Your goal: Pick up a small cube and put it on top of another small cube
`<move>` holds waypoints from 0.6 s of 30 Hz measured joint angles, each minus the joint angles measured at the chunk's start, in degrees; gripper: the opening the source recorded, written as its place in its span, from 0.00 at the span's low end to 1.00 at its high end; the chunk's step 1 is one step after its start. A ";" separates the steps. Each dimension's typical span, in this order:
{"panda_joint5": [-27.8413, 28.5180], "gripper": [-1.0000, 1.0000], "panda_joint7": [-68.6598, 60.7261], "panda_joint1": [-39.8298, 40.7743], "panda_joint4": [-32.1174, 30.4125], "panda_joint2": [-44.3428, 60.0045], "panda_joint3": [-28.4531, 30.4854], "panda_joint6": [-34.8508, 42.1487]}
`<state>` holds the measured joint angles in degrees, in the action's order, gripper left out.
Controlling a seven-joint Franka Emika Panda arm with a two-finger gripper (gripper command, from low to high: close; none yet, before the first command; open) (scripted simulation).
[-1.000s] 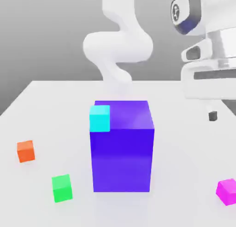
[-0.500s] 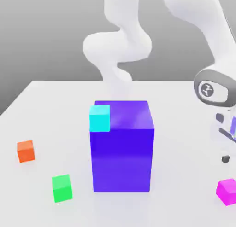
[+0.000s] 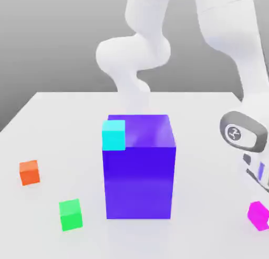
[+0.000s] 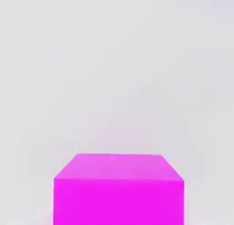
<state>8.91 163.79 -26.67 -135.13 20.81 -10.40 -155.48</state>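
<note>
The arm's wrist [image 3: 242, 134] has come lower than half a second before and now hangs at the exterior view's right, at about 2 to 3 o'clock from the big blue-purple block [image 3: 138, 168]. The end effector itself is past the picture's edge there, so its fingers are not seen; they have closed narrow. The hand view looks straight onto the magenta cube [image 4: 119, 190], which stands very near in front of the camera on the white worktop [image 4: 114, 60], so the grip is on this cube.

In the exterior view the magenta cube [image 3: 258, 215] lies at the right edge, at 4 o'clock from the block, in the same place as before, but now the arm covers part of it. The green cube [image 3: 70, 214] rests at 8 o'clock from the block, well apart from the magenta one and unmoved. The cyan cube [image 3: 113, 134] sits at the block's upper corner at 10 o'clock, and the orange cube [image 3: 29, 172] lies at 9 o'clock, both unchanged.
</note>
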 joint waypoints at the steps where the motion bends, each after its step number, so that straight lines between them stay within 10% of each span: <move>1: -1.38 0.00 -1.44 0.83 0.19 -1.47 -0.80 0.92; 18: -21.66 0.00 -23.92 16.89 0.22 -10.76 -2.60 3.09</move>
<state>-12.74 139.87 -9.78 -134.91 10.06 -13.00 -152.39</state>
